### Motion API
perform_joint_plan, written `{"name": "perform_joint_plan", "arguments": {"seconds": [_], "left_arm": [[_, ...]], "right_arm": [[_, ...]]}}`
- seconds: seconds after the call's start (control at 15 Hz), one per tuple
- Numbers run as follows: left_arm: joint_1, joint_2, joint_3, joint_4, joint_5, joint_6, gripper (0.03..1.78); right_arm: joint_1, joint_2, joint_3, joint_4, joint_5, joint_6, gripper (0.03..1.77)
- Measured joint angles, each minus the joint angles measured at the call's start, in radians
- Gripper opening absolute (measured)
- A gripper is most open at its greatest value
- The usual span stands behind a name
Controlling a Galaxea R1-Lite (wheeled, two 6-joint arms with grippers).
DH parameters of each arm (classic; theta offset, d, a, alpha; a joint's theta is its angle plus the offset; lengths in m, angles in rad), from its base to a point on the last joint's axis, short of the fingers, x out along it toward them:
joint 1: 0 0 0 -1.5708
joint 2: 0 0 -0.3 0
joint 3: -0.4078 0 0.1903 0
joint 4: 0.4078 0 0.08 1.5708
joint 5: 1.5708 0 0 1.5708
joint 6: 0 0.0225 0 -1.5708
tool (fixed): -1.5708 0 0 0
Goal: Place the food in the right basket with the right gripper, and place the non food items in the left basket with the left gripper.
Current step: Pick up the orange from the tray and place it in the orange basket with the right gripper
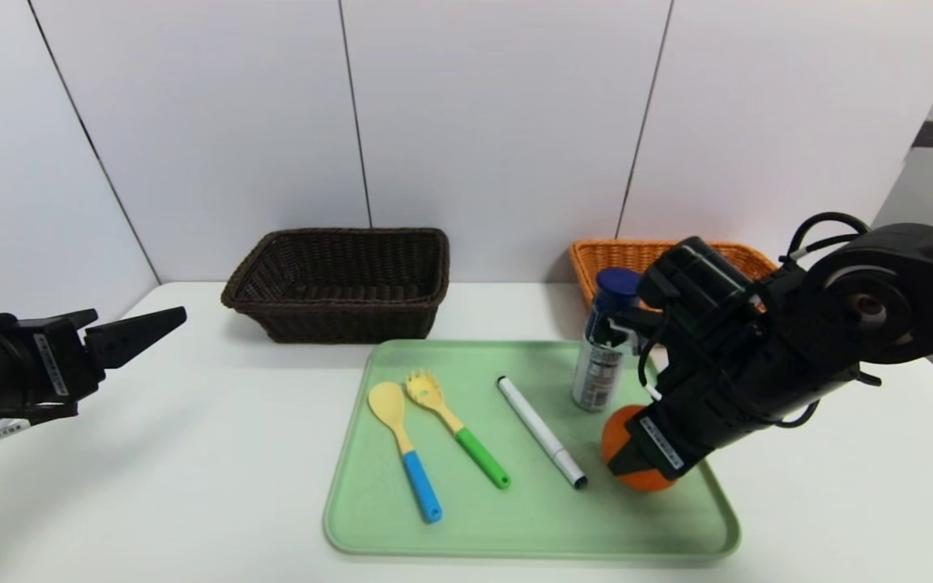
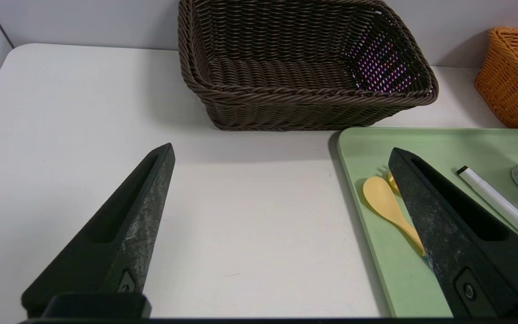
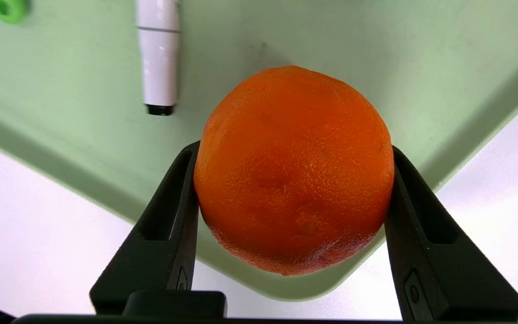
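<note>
Two black fingers of the right gripper (image 3: 292,180) are pressed against either side of the orange (image 3: 292,168), which is held just above the green tray (image 1: 531,526) near its right front corner, beside the bottle (image 1: 602,348) and marker (image 1: 541,431). The left gripper (image 2: 281,153) is held wide apart over the white table (image 1: 191,453), near the dark brown basket (image 1: 341,279).

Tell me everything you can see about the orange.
The orange is round, with bright, dimpled, glossy skin, whole and unpeeled. It is held just above the green tray, near the tray's right front corner, beside the marker and in front of the bottle. The right gripper has its two black fingers against opposite sides of it.
</note>
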Motion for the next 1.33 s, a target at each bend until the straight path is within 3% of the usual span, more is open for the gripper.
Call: {"name": "perform_joint_plan", "arguments": {"seconds": [0.33,0.47,0.67,0.87,1.33], "left_arm": [[0.002,-0.010,0.006,0.001,0.000,-0.006,1.69],[0.004,-0.011,0.007,0.001,0.001,-0.006,1.69],[0.004,-0.012,0.008,0.002,0.004,-0.006,1.69],[0.005,-0.013,0.010,0.002,0.004,-0.006,1.69],[0.019,-0.014,0.015,0.004,0.004,-0.004,1.69]], "right_arm": [[-0.009,-0.171,-0.030,-0.155,0.005,-0.070,1.13],[-0.081,-0.226,-0.071,-0.238,0.006,-0.089,1.13],[-0.231,-0.251,-0.170,-0.251,0.026,-0.126,1.12],[-0.352,-0.190,-0.303,-0.245,0.061,-0.133,1.12],[-0.503,0.076,-0.475,-0.183,0.048,-0.134,1.12]]}}
